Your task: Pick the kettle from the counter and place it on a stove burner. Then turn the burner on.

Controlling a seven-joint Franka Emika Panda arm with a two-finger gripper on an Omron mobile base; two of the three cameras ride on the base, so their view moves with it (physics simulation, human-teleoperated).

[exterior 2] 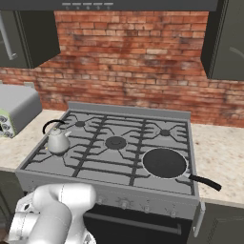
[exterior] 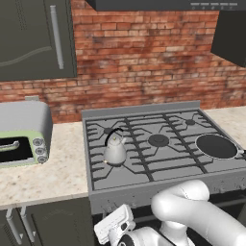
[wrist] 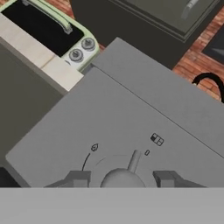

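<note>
The small silver-grey kettle (exterior: 114,151) (exterior 2: 57,141) stands upright on the front-left stove burner (exterior: 106,169) (exterior 2: 47,155), covering its cap, with grate prongs showing around it. In the hand view only the kettle's black arched handle (wrist: 211,81) shows, at the right edge. My gripper (wrist: 122,179) is low at the stove's front panel. Its two fingertips stand on either side of a round grey knob (wrist: 123,178), open around it. The knob's pointer leans up and to the right, away from the flame mark (wrist: 94,147). The beige counter (exterior: 53,168) (exterior 2: 224,157) flanks the stove.
A green-fronted toaster oven (exterior: 21,137) (exterior 2: 14,112) (wrist: 52,26) sits on the counter left of the stove. A flat black round disc with a handle (exterior: 216,145) (exterior 2: 164,163) lies on the front-right of the stovetop. Brick wall and dark cabinets stand behind.
</note>
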